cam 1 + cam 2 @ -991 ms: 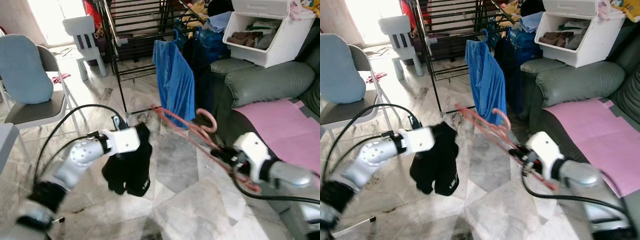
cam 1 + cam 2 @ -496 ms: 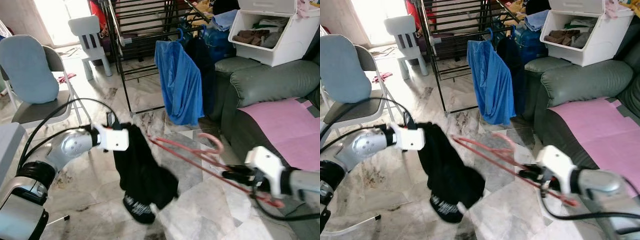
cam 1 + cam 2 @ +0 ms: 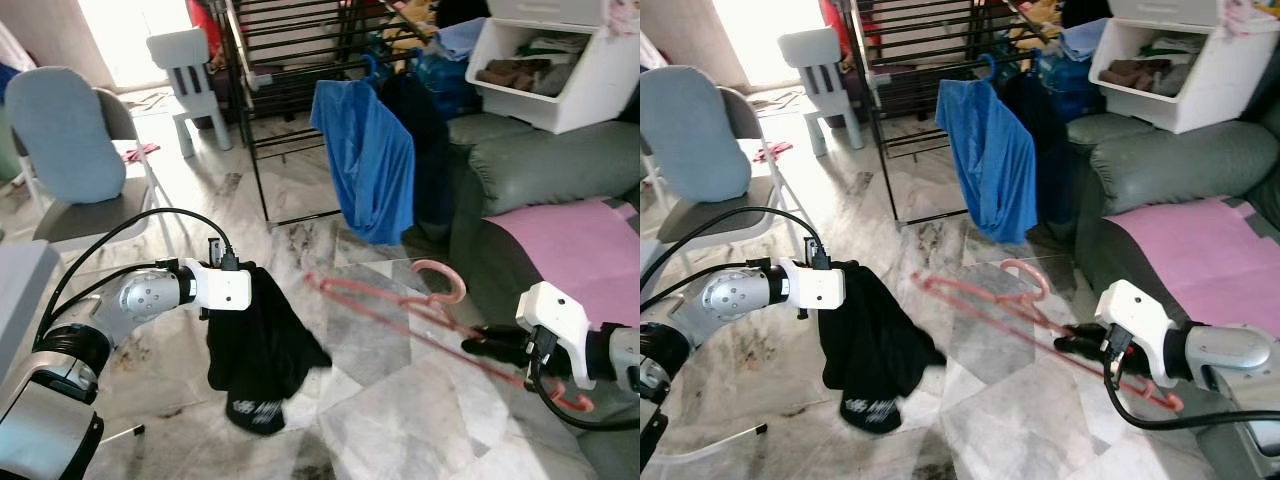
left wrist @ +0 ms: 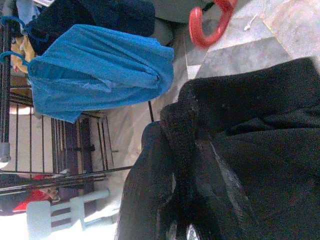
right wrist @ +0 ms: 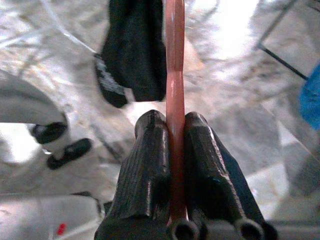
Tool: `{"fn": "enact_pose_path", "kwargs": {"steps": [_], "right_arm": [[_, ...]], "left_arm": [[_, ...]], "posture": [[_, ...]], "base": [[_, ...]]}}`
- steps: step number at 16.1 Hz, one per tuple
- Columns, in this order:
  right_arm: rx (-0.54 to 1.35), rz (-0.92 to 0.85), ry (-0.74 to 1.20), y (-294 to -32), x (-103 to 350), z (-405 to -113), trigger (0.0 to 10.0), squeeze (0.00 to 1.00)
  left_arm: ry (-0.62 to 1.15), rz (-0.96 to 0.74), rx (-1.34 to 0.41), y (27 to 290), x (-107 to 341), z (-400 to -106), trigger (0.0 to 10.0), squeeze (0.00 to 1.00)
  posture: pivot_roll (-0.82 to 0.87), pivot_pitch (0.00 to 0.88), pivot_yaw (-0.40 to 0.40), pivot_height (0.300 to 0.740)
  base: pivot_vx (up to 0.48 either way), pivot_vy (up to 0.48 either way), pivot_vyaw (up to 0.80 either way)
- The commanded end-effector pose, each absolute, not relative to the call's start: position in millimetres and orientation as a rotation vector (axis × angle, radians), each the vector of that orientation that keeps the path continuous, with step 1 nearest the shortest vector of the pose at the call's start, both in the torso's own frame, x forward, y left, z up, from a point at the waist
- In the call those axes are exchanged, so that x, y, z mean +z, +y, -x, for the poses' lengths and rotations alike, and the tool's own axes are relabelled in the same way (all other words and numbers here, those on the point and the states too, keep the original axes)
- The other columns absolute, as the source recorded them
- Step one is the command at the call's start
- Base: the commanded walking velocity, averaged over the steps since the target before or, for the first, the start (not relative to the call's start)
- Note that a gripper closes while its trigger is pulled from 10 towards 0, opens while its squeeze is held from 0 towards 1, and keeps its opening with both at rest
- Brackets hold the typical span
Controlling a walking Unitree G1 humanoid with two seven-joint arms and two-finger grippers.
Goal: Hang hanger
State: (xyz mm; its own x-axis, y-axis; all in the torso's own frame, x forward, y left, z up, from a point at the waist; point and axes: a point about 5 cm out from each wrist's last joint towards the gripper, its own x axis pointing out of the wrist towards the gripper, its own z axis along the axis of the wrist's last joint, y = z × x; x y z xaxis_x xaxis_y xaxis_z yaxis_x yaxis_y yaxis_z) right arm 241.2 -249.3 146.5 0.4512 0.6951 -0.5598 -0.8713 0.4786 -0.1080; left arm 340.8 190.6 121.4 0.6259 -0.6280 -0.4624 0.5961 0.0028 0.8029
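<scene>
— Any writing to read here?
— Only a small white print near the lower hem of the black garment, below the drying rack. It is too blurred to make out any letters.

Both eye views look down from the head toward the hanging blue shirt; wrist views sit close, sharing it.

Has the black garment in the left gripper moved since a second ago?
Yes. The black garment in the left gripper has swung left, farther from the blue shirt on the drying rack, and hangs lower and more spread.
</scene>
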Motion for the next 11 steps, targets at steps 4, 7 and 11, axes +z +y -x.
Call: {"fn": "enact_pose_path", "kwargs": {"steps": [4, 7, 11], "right_arm": [[1.057, 0.418, 0.473, -241, 146, -241, 10.0, 0.00], [1.054, 0.422, 0.473, -240, 143, -241, 10.0, 0.00], [1.044, 0.415, 0.468, -236, 138, -243, 10.0, 0.00]], "left_arm": [[-0.202, -1.220, -0.998, 169, 143, -346, 10.0, 0.00], [-0.277, -1.211, -1.021, 161, 149, -344, 10.0, 0.00], [-0.442, -1.192, -1.046, 146, 160, -338, 10.0, 0.00]], "posture": [[-0.10, 0.000, 0.087, 0.740], [-0.10, 0.000, 0.092, 0.740], [-0.10, 0.000, 0.096, 0.740]], "base": [[0.000, 0.000, 0.00], [0.000, 0.000, 0.00], [0.000, 0.000, 0.00]]}}
